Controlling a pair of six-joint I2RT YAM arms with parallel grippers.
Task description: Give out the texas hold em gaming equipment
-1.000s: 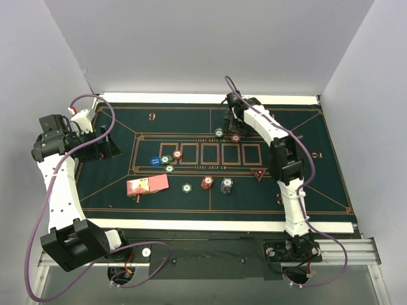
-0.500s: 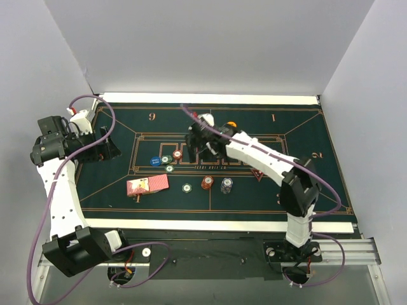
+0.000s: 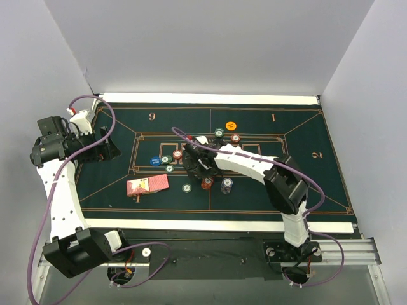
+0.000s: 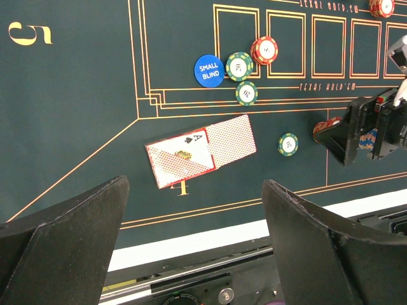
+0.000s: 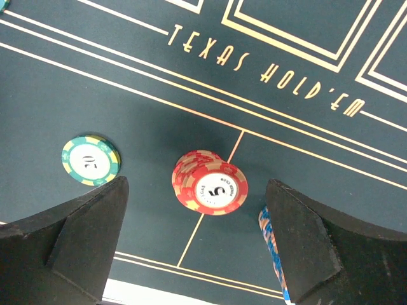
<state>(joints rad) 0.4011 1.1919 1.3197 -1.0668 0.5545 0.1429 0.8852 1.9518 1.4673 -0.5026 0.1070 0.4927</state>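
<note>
Red chip stack [image 5: 210, 184] below released right gripper [image 5: 194, 190], green chip [image 5: 91, 160] and blue-striped stack [image 5: 270, 241] either side

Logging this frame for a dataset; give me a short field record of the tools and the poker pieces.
left tool: open, empty, at left edge of mat
right tool: open, over red chip stack, not gripping
cards: overlapping pile, ace of spades showing
blue button: beside two green chips
orange button: mat's far half
</note>
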